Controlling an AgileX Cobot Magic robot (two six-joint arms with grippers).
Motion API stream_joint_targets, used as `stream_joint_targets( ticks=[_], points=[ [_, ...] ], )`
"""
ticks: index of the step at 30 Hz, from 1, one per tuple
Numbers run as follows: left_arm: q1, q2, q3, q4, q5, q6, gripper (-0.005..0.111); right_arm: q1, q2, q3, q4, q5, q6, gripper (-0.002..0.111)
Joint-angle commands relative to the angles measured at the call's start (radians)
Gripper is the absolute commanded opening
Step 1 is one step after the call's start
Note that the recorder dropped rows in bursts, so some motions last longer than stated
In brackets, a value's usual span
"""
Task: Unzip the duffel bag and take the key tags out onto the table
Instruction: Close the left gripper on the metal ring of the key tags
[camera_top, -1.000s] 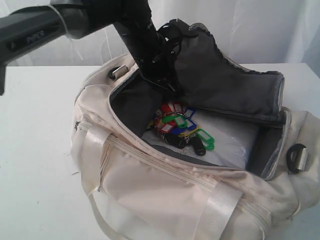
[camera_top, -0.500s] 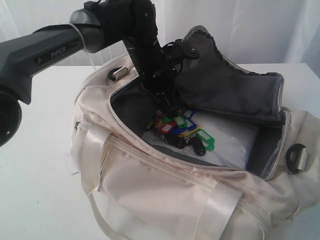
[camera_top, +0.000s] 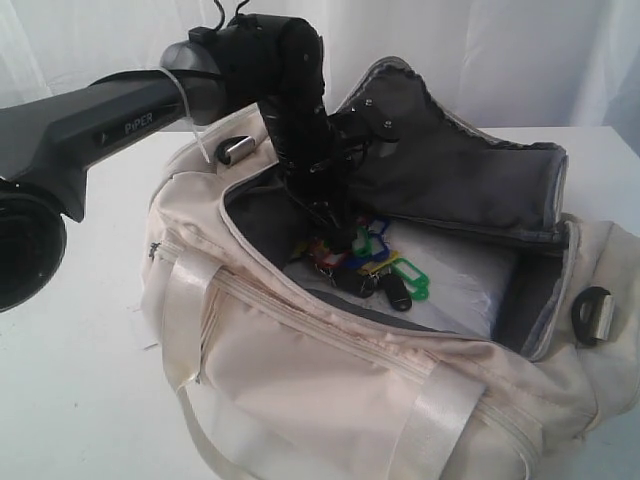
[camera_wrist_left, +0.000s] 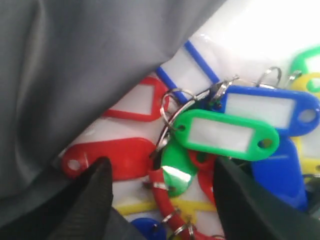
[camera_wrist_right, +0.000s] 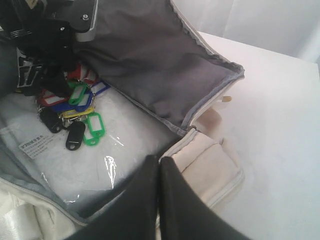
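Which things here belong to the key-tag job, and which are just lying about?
Job:
duffel bag, unzipped
key tags, inside it
table
left gripper, open over the tags

Just there:
plastic-wrapped packet, under the tags
white curtain, behind

My exterior view is bright and evenly lit; the white backdrop (camera_top: 480, 50) at twelve o'clock and the table (camera_top: 90, 380) at eight wash out almost entirely. The duffel bag (camera_top: 330, 390) shades its own dark interior. Left wrist view — very close and soft, key tags (camera_wrist_left: 225, 132) slightly blurred, white glare behind them. Right wrist view shows glints on clear plastic wrap (camera_wrist_right: 125, 145).
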Motion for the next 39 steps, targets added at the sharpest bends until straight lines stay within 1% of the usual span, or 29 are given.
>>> stream_joint_targets(
  ticks=[1,4,6,10,15,20,26,34,39],
  points=[
    [-0.011,-0.013,-0.002,-0.047,0.066,0.005,0.059,-0.006,-0.006,0.002,-0.01,-0.008,0.006,0.0],
    [-0.037,-0.062,-0.002,-0.059,0.078,0.014,0.059,-0.006,-0.006,0.002,-0.01,-0.012,0.006,0.0],
    [-0.068,-0.104,-0.002,-0.059,0.043,0.092,0.059,-0.006,-0.006,0.002,-0.01,-0.012,0.006,0.0],
    [-0.099,-0.132,-0.002,-0.061,0.006,0.096,0.059,-0.006,-0.006,0.002,-0.01,-0.012,0.006,0.0],
    [-0.128,-0.12,0.0,-0.064,0.092,0.057,0.059,-0.006,-0.006,0.002,-0.01,-0.012,0.006,0.0],
    [-0.13,-0.077,0.0,-0.05,0.093,-0.13,0.059,-0.006,-0.006,0.002,-0.01,-0.006,0.006,0.0],
    [-0.13,-0.037,0.0,-0.038,0.081,-0.24,0.059,-0.006,-0.006,0.002,-0.01,-0.004,0.006,0.0],
    [-0.13,0.014,0.0,-0.027,0.069,-0.248,0.059,-0.006,-0.006,0.002,-0.01,-0.002,0.006,0.0],
    [-0.13,0.027,0.0,-0.006,0.074,-0.29,0.059,-0.006,-0.006,0.002,-0.01,-0.002,0.006,0.0]
  ],
)
